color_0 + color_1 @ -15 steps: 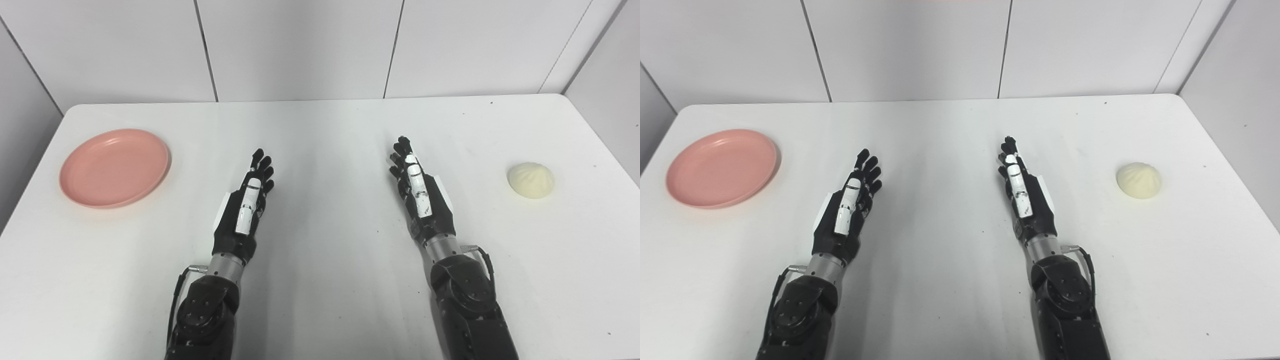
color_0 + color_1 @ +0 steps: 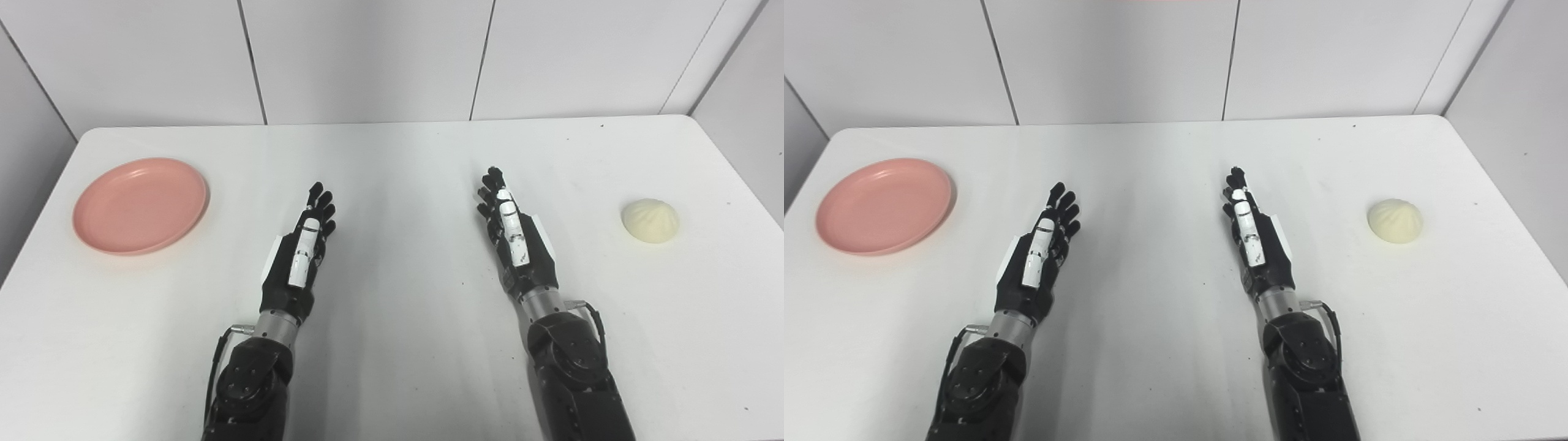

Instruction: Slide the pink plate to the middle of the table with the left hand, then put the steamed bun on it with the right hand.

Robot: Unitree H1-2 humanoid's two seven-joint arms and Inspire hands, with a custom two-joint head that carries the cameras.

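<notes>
A white table (image 2: 392,367) fills both head-camera views, with pale wall panels behind it. Every place below is given relative to the table.

A pink plate (image 2: 141,204) sits flat near the table's left edge, toward the far side, with nothing on it. A steamed bun (image 2: 650,220), cream-coloured with a pleated top, sits on the bare surface near the right edge. The two are well apart, with the middle of the table between them.

The left hand (image 2: 300,251) lies over the table left of centre, fingers stretched forward and slightly spread, holding nothing. The right hand (image 2: 513,233) lies right of centre in the same pose, fingers extended and apart, also holding nothing. Neither hand touches the plate or the bun. Each hand is black with a white strip along its thumb, and a dark arm runs back from it to the near edge.

The left eye view shows a strip of grey wall beside the table's left edge; in the right eye view the plate (image 2: 884,204) sits close to the picture's edge and more wall shows on the right, beyond the bun (image 2: 1395,220).

No brand, label or writing can be read anywhere.
</notes>
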